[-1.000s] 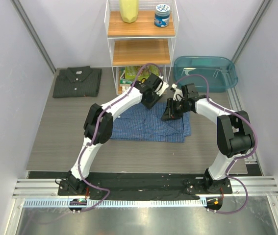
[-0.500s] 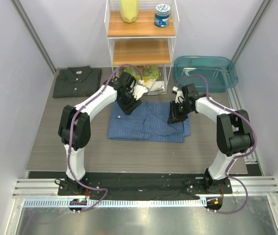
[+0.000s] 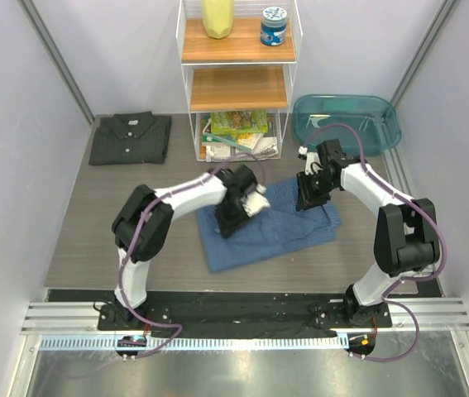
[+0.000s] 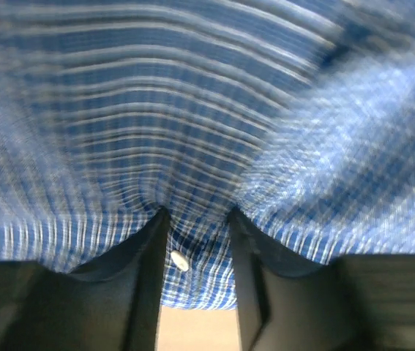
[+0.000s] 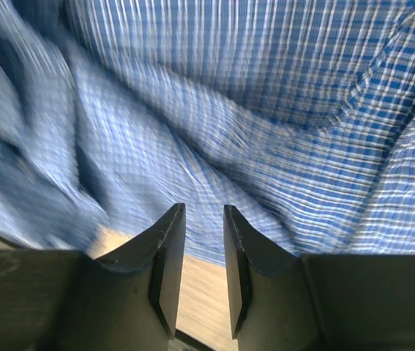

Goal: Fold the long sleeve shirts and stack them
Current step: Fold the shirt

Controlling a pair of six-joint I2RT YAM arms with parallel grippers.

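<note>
The blue checked shirt (image 3: 277, 233) lies skewed and rumpled on the table between my arms. My left gripper (image 3: 231, 222) is down on its left half. In the left wrist view the blue shirt (image 4: 192, 110) puckers into the left gripper (image 4: 196, 213), which is part open at the hem beside a white button (image 4: 179, 260). My right gripper (image 3: 307, 198) is at the shirt's far right part. There the blue shirt (image 5: 266, 110) lies below the parted tips of the right gripper (image 5: 200, 208). The dark grey shirt (image 3: 131, 138) lies folded at the back left.
A white wire shelf unit (image 3: 234, 83) with wooden boards stands at the back centre, holding a yellow bottle, a blue jar and packets. A teal plastic tub (image 3: 346, 98) sits at the back right. Grey walls close in both sides.
My left gripper left the shirt's far left corner and came toward me onto its middle. The shirt swung from square to skewed, its right end sliding right. The right gripper shifted slightly right.
</note>
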